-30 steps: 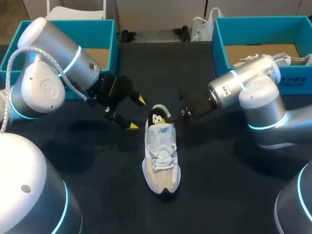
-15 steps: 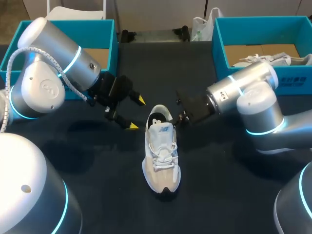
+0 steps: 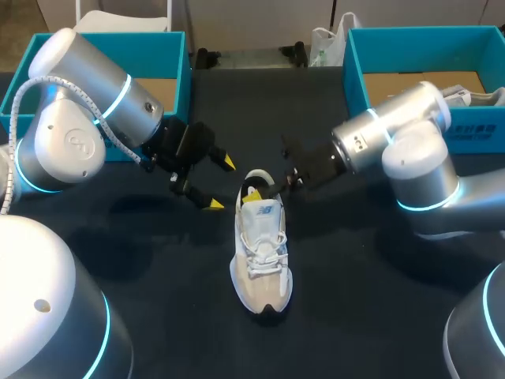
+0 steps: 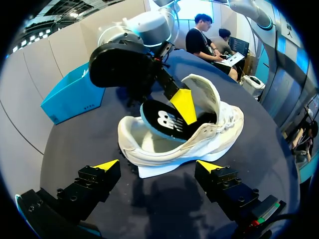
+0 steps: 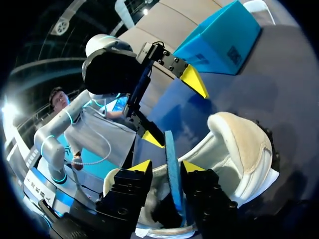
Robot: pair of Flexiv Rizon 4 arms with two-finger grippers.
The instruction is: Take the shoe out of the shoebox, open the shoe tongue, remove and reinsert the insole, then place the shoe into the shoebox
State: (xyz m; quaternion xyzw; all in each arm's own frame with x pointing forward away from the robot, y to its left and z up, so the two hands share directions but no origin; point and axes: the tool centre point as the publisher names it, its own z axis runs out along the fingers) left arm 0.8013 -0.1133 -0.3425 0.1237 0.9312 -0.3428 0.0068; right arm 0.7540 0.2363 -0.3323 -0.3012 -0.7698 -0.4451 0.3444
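A white sneaker (image 3: 261,249) lies on the black table (image 3: 363,300), toe toward me, heel toward the arms. Its dark insole (image 4: 167,122) with a white logo sits slanted in the heel opening, part of it sticking out. My right gripper (image 3: 264,188) is at that opening. In the right wrist view the insole's blue edge (image 5: 172,169) stands between its fingers, and the gripper (image 5: 166,167) is open with a gap on one side. My left gripper (image 3: 217,183) hangs open just left of the heel; the shoe (image 4: 184,142) lies ahead of its fingers (image 4: 157,167), untouched.
A teal shoebox (image 3: 175,55) stands at the back left behind my left arm. Another teal shoebox (image 3: 353,67) at the back right holds a second white shoe (image 3: 477,95). The black table stretches bare in front of the sneaker.
My right gripper's fingers have parted around the insole, and the insole has sunk further into the heel opening. The right arm shifted slightly back. The left arm has stayed put.
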